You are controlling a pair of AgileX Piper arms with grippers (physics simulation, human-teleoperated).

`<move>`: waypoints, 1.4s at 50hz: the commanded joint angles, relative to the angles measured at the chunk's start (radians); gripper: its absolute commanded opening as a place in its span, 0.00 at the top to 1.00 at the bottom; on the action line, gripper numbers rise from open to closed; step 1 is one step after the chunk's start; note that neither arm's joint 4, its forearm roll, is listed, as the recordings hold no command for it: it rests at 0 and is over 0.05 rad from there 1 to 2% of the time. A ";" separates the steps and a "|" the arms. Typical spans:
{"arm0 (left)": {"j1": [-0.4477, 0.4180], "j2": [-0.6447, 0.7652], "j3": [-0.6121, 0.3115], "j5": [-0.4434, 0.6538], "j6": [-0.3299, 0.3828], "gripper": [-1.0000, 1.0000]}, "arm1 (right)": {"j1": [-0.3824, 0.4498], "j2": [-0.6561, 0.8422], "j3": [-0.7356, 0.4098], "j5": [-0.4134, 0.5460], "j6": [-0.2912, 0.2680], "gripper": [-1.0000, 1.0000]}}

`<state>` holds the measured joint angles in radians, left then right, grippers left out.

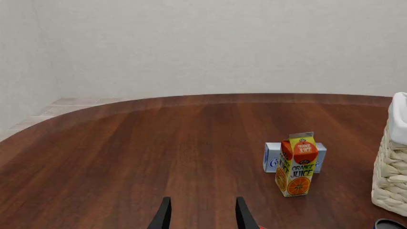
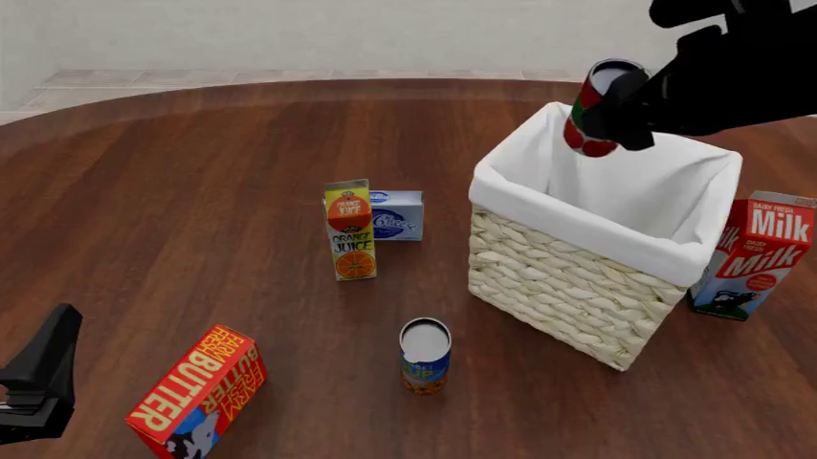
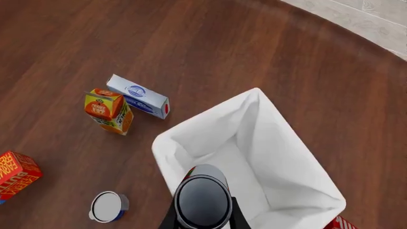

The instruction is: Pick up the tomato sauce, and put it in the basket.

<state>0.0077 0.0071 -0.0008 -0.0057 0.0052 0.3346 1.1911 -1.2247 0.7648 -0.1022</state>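
The tomato sauce [image 2: 595,103], a red-labelled can with a green band and pale top, hangs tilted above the open mouth of the basket [image 2: 549,287], near its far corner. My right gripper [image 2: 615,113] is shut on it. In the right wrist view the tomato sauce top [image 3: 202,199] sits between the fingers, over the basket's white lining [image 3: 267,152]. My left gripper [image 1: 202,217] is open with nothing between its fingers, low at the near left of the table [image 2: 38,382], far from the basket.
Left of the basket stand an orange juice carton [image 2: 350,230] and a blue-and-white box [image 2: 396,214]. A blue-and-orange can [image 2: 424,356] is in front of the basket. A butter box [image 2: 198,392] lies near left; a milk carton [image 2: 753,253] stands right.
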 commanded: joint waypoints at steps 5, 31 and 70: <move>0.000 0.000 0.000 0.000 0.000 0.00 | -0.028 0.051 0.002 -0.046 0.022 1.00; 0.000 0.000 0.000 0.000 0.000 0.00 | -0.109 0.173 -0.048 -0.084 0.010 1.00; 0.000 0.000 0.000 0.000 0.000 0.00 | -0.199 0.278 -0.064 -0.078 -0.030 1.00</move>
<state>0.0077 0.0071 -0.0008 -0.0057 0.0051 0.1607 1.4484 -1.2788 0.6767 -0.1410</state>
